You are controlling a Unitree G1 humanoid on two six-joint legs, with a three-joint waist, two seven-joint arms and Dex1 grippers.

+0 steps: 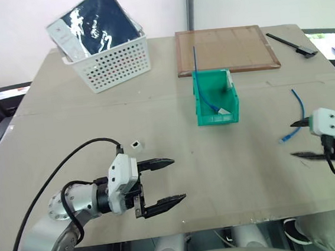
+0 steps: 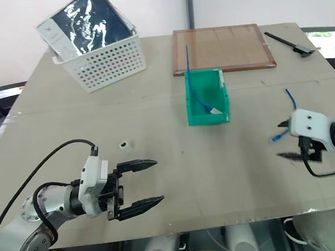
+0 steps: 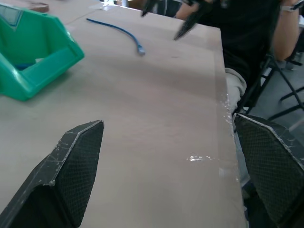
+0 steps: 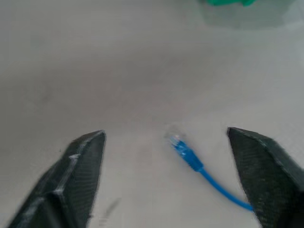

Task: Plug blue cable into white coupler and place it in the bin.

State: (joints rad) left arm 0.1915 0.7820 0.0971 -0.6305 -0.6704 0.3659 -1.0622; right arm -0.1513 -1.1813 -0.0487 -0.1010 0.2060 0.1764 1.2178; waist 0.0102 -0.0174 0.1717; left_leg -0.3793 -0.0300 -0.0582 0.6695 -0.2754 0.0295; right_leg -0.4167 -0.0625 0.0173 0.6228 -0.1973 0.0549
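One table [image 1: 178, 178] carrying: one blue cable [image 1: 298, 116], curved, lying loose near the right edge with its clear plug end just ahead of the right gripper [image 1: 298, 139]; one white coupler [image 1: 136, 145], alone on the surface just beyond the left gripper [image 1: 168, 182]; one green bin [image 1: 214, 96] at centre, holding a second, straighter blue cable [image 1: 198, 78] that stands up out of it. Two grippers, both with fingers spread wide and holding nothing, the right one's fingers either side of the cable's plug without touching. Also one white perforated basket [image 1: 109, 61] with one dark packet [image 1: 99, 19], one wooden board [image 1: 227, 50], one black tool [image 1: 292, 44].
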